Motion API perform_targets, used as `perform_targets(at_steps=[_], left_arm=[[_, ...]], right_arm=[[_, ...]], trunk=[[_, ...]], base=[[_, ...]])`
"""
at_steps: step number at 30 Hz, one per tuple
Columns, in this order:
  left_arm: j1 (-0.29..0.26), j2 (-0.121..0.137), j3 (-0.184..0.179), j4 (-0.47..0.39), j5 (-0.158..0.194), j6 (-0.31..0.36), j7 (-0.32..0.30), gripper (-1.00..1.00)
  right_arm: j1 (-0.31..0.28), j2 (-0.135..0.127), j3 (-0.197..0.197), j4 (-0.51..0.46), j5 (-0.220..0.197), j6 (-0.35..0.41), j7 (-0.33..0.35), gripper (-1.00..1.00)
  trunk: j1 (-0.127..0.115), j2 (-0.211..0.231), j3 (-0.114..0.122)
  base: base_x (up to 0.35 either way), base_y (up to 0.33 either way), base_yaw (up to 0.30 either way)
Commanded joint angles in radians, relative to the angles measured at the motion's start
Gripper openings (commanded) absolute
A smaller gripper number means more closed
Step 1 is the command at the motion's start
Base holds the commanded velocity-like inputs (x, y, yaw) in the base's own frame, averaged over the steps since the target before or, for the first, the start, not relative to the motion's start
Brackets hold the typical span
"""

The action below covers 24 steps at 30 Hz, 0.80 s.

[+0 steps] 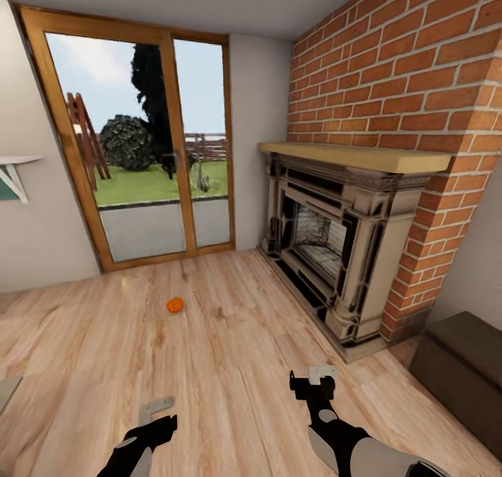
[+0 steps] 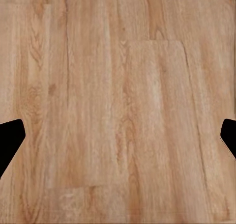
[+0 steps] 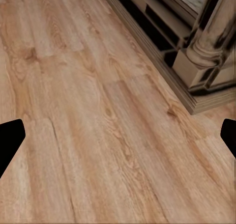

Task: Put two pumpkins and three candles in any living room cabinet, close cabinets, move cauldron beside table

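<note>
One small orange pumpkin point(image 1: 174, 305) lies alone on the wooden floor, in front of the glass door. My left gripper point(image 1: 157, 417) hangs low over the floor well short of it, open; in the left wrist view its gripper point(image 2: 118, 140) has dark fingertips point(image 2: 10, 138) wide apart over bare planks. My right gripper point(image 1: 312, 383) is also open, with its gripper point(image 3: 118, 140) over floor near the fireplace base. A dark-brown low cabinet point(image 1: 460, 358) stands at the right edge, its front hidden from here. The candles, cauldron and table are out of view.
A stone-coloured fireplace point(image 1: 335, 247) with a wooden mantel juts from the brick wall on the right; its plinth point(image 3: 196, 81) shows in the right wrist view. A wood-framed glass door point(image 1: 139, 142) fills the far wall. A white shelf bracket point(image 1: 14, 173) hangs at left.
</note>
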Motion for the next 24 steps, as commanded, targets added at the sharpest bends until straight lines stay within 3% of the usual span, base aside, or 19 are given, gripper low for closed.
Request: perform_targets(at_steps=[1, 7, 24], left_arm=[[0.000, 0.000, -0.001, -0.002, 0.008, 0.005, 0.006, 1.00], [0.000, 0.000, -0.002, -0.002, 0.008, 0.004, 0.006, 1.00], [0.000, 0.000, -0.006, -0.002, 0.000, 0.001, 0.013, 1.00]], right_arm=[[-0.001, 0.001, 0.009, 0.001, -0.006, -0.002, -0.004, 1.00], [-0.001, 0.000, 0.009, 0.002, -0.006, -0.002, -0.004, 1.00], [-0.001, 0.000, 0.008, 0.002, -0.006, -0.004, -0.004, 1.00]], trunk=[[0.001, -0.001, -0.001], [0.001, -0.001, -0.001], [0.001, -0.001, -0.001]], base=[[0.275, 0.177, -0.253], [0.175, 0.158, -0.253], [0.005, 0.006, -0.253]])
